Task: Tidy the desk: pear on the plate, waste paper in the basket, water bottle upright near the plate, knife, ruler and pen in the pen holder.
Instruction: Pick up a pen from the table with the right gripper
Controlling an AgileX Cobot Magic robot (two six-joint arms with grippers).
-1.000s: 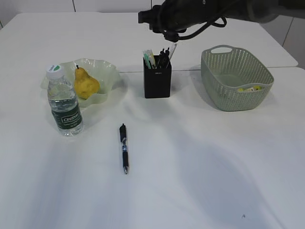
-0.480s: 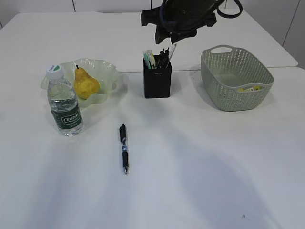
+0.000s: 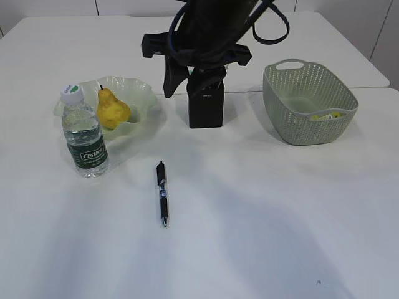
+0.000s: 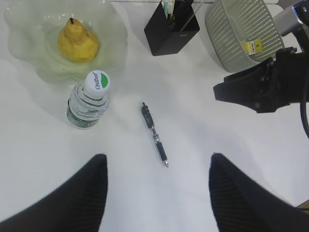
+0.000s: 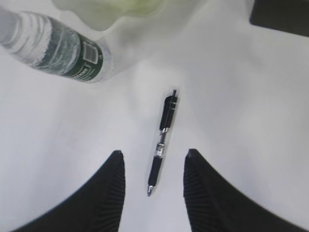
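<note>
- Your right gripper (image 5: 152,188) has swung down in front of the pen holder (image 3: 206,109), jaws apart, empty, above the pen (image 5: 161,140).
- Your left gripper (image 4: 157,193) hangs open, holding nothing.

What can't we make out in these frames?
- Pen holder contents: exterior view, the arm covers its top; left wrist view, cut by the top edge.
- Basket contents: only a scrap of yellow paper shows behind the wall; too small to read.
- Knife and ruler: not identifiable in any view.
- Plate and bottle: right wrist view, blurred and cut by the edges.
</note>
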